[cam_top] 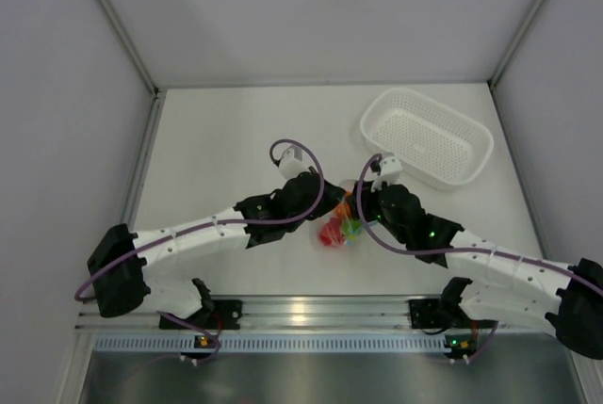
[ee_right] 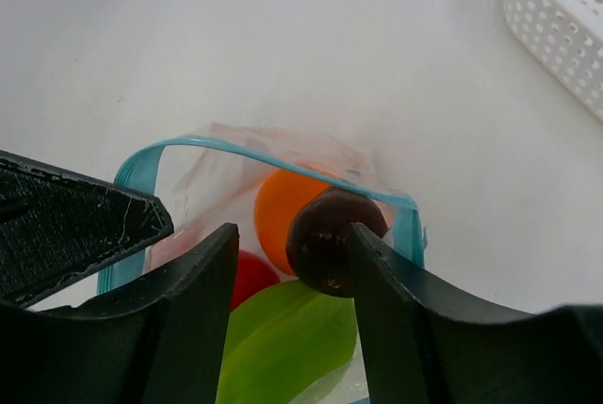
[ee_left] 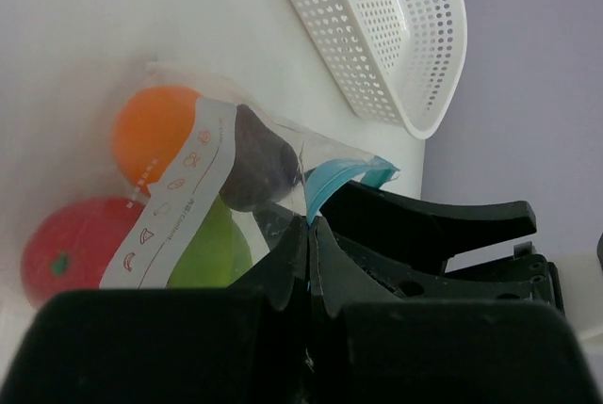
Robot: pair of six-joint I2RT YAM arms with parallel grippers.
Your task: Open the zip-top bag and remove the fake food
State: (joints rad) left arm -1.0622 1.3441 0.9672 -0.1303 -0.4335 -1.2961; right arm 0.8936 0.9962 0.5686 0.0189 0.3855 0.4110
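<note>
Left claw (ee_left: 309, 225) closed tight, pinching the zip-top bag (ee_left: 203, 169) at its teal zip strip (ee_left: 330, 178). Right claw (ee_right: 294, 232) part open, fingers astride the maroon piece (ee_right: 325, 244) at the open mouth, unclamped. Bag on worktop (cam_top: 236, 131) between the arms, near the white basket (cam_top: 429, 136).

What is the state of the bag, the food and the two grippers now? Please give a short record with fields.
bag: zip-top bag, mouth open
left gripper: shut on the bag's edge beside the zip strip
right gripper: open, at the bag's mouth
food: orange ball, red ball, green piece and maroon piece all in the bag, the maroon piece nearest the mouth
basket: white basket, apart from the bag, nothing seen in it
</note>
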